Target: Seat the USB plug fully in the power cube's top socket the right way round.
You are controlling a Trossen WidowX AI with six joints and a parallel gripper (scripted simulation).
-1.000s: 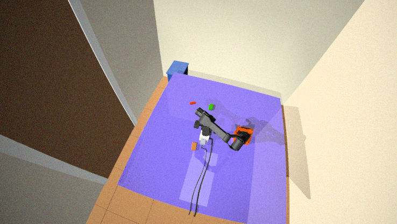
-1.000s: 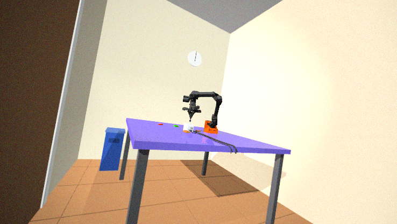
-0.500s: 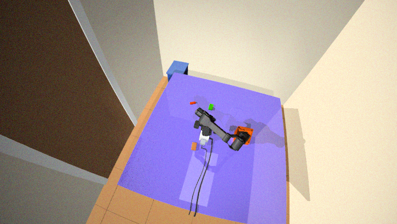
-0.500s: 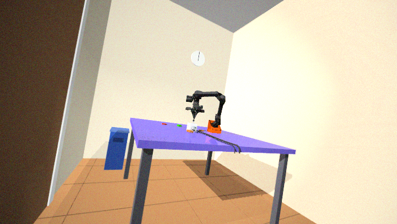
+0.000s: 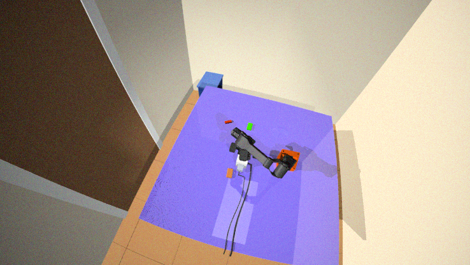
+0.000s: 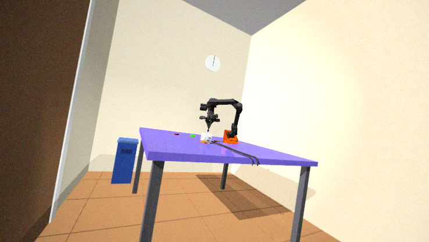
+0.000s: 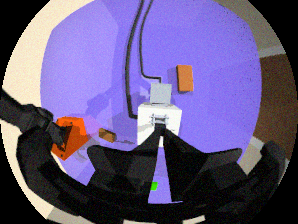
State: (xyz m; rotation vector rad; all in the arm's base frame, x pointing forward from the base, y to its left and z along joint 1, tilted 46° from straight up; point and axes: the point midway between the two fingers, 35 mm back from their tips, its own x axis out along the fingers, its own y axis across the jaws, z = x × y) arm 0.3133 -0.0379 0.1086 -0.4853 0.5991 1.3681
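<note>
A: What's the gripper (image 7: 160,137) doing?
B: Its fingers are pinching nearly shut on the USB plug (image 7: 160,124), hanging right above the power cube (image 7: 160,117).
A: Next?
B: Probably checking orientation, then pressing straight down.
</note>
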